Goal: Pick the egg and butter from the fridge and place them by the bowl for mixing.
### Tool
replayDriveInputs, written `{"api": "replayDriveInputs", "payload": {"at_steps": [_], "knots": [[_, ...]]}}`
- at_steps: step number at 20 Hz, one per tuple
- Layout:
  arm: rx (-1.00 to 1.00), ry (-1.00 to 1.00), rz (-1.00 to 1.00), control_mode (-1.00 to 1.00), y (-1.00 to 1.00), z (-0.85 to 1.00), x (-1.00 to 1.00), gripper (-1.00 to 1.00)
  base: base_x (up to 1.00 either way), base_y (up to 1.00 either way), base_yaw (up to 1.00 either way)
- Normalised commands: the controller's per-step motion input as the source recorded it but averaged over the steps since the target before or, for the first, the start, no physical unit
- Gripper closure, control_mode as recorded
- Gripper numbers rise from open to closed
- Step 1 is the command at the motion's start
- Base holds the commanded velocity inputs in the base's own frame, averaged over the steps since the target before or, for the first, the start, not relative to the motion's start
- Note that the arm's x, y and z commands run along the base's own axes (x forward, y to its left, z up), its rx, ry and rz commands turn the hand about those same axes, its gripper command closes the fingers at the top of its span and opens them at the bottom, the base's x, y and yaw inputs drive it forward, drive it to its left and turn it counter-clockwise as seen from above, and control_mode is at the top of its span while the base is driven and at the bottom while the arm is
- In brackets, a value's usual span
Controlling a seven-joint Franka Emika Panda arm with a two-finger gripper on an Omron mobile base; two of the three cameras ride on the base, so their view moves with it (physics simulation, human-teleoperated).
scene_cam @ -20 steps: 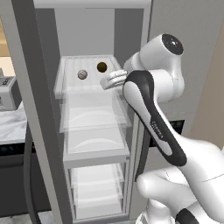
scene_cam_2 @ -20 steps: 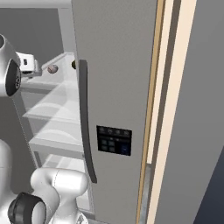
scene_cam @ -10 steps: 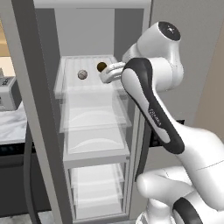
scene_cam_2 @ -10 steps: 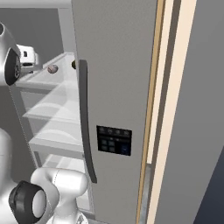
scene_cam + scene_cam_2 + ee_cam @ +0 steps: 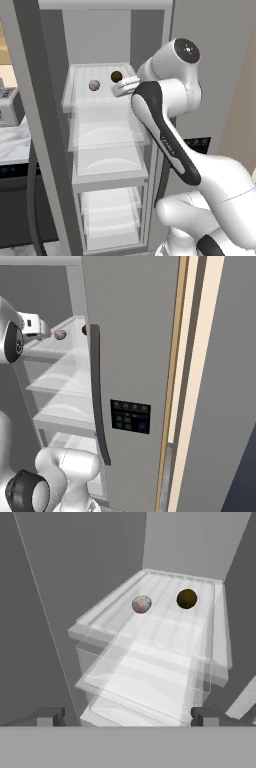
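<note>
We are seeing the egg (image 5: 93, 85) sitting on the fridge's (image 5: 150, 45) top shelf (image 5: 80, 102), left of the ball (image 5: 116, 76).

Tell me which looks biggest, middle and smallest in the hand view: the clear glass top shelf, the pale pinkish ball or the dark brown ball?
1. The clear glass top shelf, by far the biggest.
2 and 3. The pale pinkish ball and the dark brown ball look almost alike in size, so I won't rank them.

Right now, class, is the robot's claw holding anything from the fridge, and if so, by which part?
Nothing is held. The claw is open in front of the top shelf, with the egg and the brown ball lying untouched farther back.
</note>
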Motion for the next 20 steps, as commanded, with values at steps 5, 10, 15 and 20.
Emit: {"api": "replayDriveInputs", "payload": {"at_steps": [5, 10, 15, 20], "knots": [[0.09, 0.00, -0.27, -1.00, 0.07, 0.00, 0.00, -1.00, 0.00, 0.00, 0.00], [0.09, 0.00, -0.12, -1.00, 0.02, 0.00, 0.00, -1.00, 0.00, 0.00, 0.00], [0.00, 0.00, 0.00, -1.00, 0.00, -0.02, 0.35, -1.00, 0.00, 0.00, 0.00], [0.00, 0.00, 0.00, -1.00, 0.06, -0.03, 0.46, -1.00, 0.00, 0.00, 0.00]]}}
